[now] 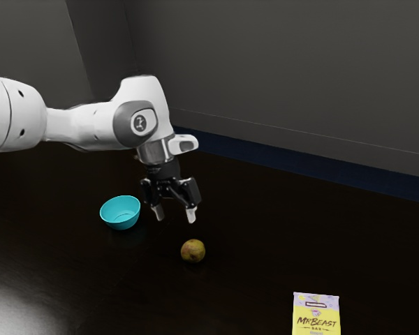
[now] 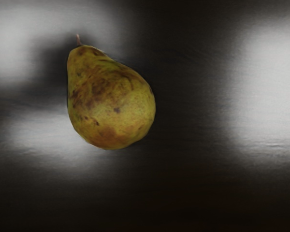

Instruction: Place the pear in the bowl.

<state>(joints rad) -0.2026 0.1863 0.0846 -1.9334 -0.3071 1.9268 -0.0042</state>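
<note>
Turquoise and smooth, the round bowl (image 1: 119,222) sits near the black gripper (image 1: 175,213), off its fingers (image 1: 191,215) to the exterior view's left. Those fingers, pale at the tips, stand spread and released. Below them, apart from both tips, the pear (image 1: 193,251) lies on its side on the dark table (image 1: 251,279), whose faintly grained surface carries soft, cloudy sheens in the wrist view. Well away from the fingers, toward the exterior view's right and lower edge, is a flat yellow-and-lilac wrapper (image 1: 315,319) lettered MRBEAST. The pear is plump at its base and tapers to a thin reddish-brown stem; its olive-yellow skin is mottled with russet patches and small dark specks.
</note>
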